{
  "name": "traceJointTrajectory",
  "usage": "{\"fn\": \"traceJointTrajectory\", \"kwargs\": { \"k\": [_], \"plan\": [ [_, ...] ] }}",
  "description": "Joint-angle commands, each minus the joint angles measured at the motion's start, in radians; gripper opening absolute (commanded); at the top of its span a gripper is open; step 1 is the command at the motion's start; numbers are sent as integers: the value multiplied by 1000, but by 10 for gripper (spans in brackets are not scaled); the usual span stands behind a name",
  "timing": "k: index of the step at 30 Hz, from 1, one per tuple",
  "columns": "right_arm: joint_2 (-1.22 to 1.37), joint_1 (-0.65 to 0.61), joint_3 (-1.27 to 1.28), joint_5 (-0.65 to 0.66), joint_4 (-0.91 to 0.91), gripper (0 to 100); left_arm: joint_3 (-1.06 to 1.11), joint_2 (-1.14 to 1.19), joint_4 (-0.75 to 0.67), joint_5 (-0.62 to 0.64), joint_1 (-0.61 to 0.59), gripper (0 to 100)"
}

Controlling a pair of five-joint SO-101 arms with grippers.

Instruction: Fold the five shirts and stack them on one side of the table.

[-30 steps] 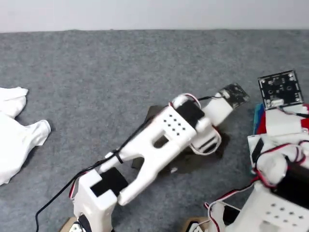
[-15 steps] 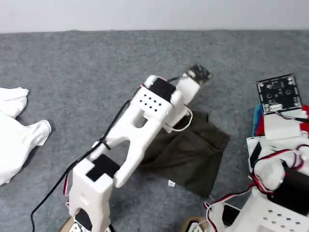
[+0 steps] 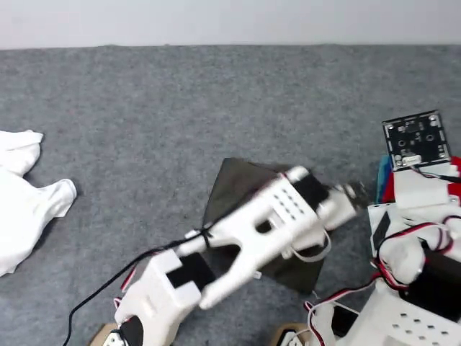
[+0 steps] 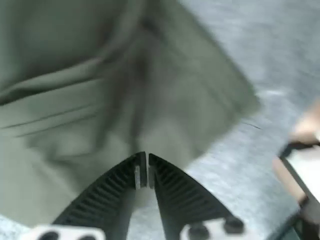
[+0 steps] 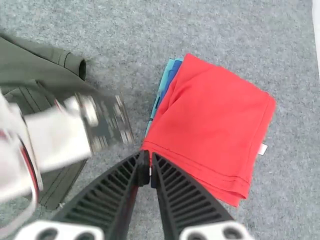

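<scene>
Reader: Step in hand?

Legend: Folding of the olive shirt (image 3: 238,189), judged still incomplete. It lies rumpled and only partly folded on the grey table (image 3: 144,108), mid-table and near the stack at the right side. The left arm stretches across it.

Reader: State of the grippers?

Legend: Left gripper (image 4: 143,159): jaws drawn together to a hairline gap, nothing visibly pinched, tips poised over the olive cloth close to its edge. Right gripper (image 5: 146,159): jaws likewise closed and empty, above the near hem of the red shirt (image 5: 215,125).

Reader: Where are the other shirts?

Legend: The red shirt, folded, tops the stack, with a blue and a teal shirt (image 5: 167,75) showing at its edge beneath. A white shirt (image 3: 25,209) lies crumpled and unfolded at the far left edge, well apart from both arms. Whether that heap holds one garment or more cannot be told.

Reader: Progress, then?

Legend: Three shirts stacked, one partly folded and not yet stacked, the white one untouched. Roughly the midpoint.

Reader: What does the next move call for?

Legend: Probably opening the left jaws and taking the layered edge of the olive shirt to finish the fold before the short carry onto the red shirt. The right gripper sits over the stack and would need to give way.
</scene>
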Motion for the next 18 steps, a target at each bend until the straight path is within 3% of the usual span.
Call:
{"fn": "traceJointTrajectory", "kwargs": {
  "k": [1, 6, 13, 18],
  "plan": [
    [-12, 13, -5, -2, 36, 9, -7, -20, 35, -12, 51, 13],
    [-12, 13, -5, -2, 36, 9, -41, -117, 29, -14, 6, 13],
    [-5, 13, -5, -2, 33, 9, -93, -121, -40, -14, -230, 23],
    [-2, 13, -5, -2, 33, 9, -128, -60, -43, -26, -307, 183]
  ]
}}
